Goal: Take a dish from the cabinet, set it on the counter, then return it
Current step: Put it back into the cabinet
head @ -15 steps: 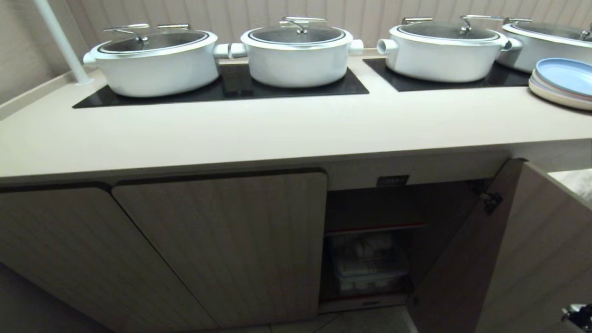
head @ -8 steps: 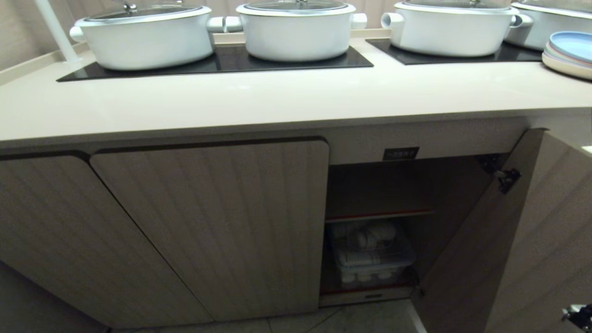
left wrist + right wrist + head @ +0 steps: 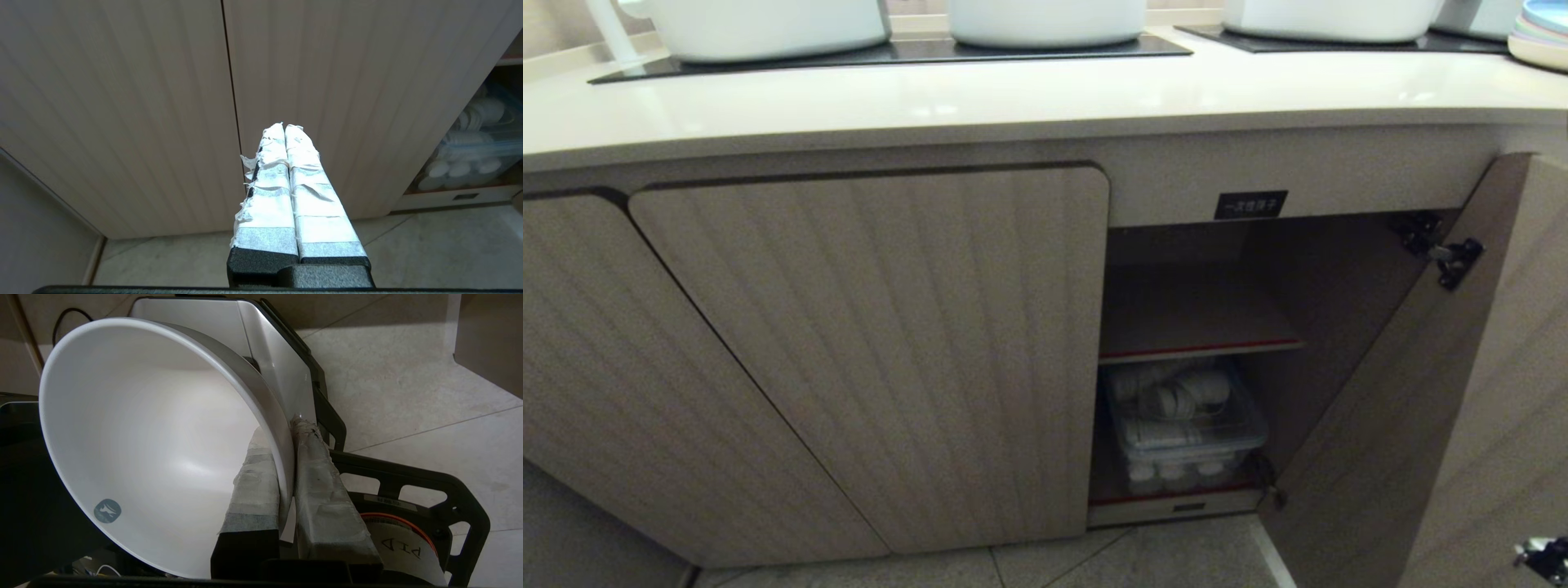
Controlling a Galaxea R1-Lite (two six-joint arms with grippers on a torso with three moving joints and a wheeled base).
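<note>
The dish point(image 3: 143, 428), a plain white glossy bowl, hangs on edge in my right gripper point(image 3: 282, 430), which is shut on its rim with one taped finger inside and one outside. It is held low over the tiled floor and my own base, outside the head view. The cabinet point(image 3: 866, 343) fills the head view, with its right-hand door point(image 3: 1445, 425) swung open. Inside, a red-edged shelf point(image 3: 1192, 310) is bare. The counter point(image 3: 1013, 98) runs along the top. My left gripper point(image 3: 284, 126) is shut on nothing and parked facing the closed ribbed doors.
A clear plastic bin point(image 3: 1184, 425) of stacked white cups sits on the cabinet's bottom shelf under a small black label point(image 3: 1250, 204). White pots point(image 3: 1045, 16) stand on black glass panels at the back of the counter. Stacked plates point(image 3: 1539, 33) sit at its far right.
The whole head view has sunk: counter and pots have slid up the picture and more of the cabinet's inside shows. The things themselves have not moved.
</note>
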